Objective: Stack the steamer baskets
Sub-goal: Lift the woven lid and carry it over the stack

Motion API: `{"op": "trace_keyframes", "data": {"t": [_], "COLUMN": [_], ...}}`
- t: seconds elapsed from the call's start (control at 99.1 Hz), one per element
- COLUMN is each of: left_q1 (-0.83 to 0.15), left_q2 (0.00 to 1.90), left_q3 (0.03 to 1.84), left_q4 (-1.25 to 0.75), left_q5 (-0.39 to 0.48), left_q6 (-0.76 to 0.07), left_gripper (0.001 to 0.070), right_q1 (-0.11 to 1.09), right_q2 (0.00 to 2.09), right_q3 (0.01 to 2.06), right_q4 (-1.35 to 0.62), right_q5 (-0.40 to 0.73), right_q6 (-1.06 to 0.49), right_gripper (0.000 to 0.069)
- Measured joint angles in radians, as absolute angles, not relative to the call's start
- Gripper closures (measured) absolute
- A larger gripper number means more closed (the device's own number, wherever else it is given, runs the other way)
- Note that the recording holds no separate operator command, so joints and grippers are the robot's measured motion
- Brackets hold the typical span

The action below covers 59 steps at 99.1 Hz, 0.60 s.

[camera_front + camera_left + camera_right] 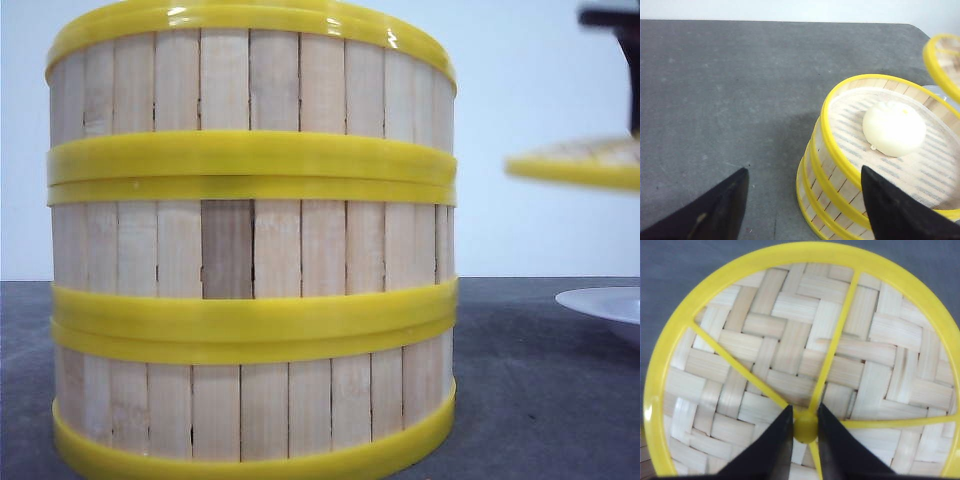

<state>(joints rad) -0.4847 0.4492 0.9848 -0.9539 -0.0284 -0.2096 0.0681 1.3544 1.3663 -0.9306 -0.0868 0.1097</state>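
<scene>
Three steamer baskets [250, 250] stand stacked in one column, close to the front camera. In the left wrist view the top basket of the stack [840, 185] holds a white bun [894, 128] on its bare slatted floor. My left gripper [804, 171] is open above the stack's edge, one finger over the table, the other over the top basket's rim. My right gripper [804, 407] is shut on the yellow knob [805, 428] of the woven lid [790, 340]. The lid [580, 165] hangs in the air to the right of the stack.
A white plate [610, 305] sits on the dark grey table [715, 100] below the raised lid. The lid's yellow rim [942, 60] shows beyond the stack in the left wrist view. The table's far edge meets a pale wall.
</scene>
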Motion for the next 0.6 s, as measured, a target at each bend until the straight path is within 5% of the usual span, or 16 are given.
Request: {"op": "trace_keyframes", "data": {"t": [0.596], "left_q1": [-0.485], "left_q2": [0.449], "left_q3": [0.985], "left_q4": [-0.954], "left_q5": [-0.028], "left_q6": [-0.21], "left_gripper": [0.0279], "right_q1": [0.656], "right_q2": [1.43], "right_q3": [1.819], "right_q4": [-1.137], "right_q5": [-0.158], "right_q6": [0.101], "right_gripper": [0.0635]}}
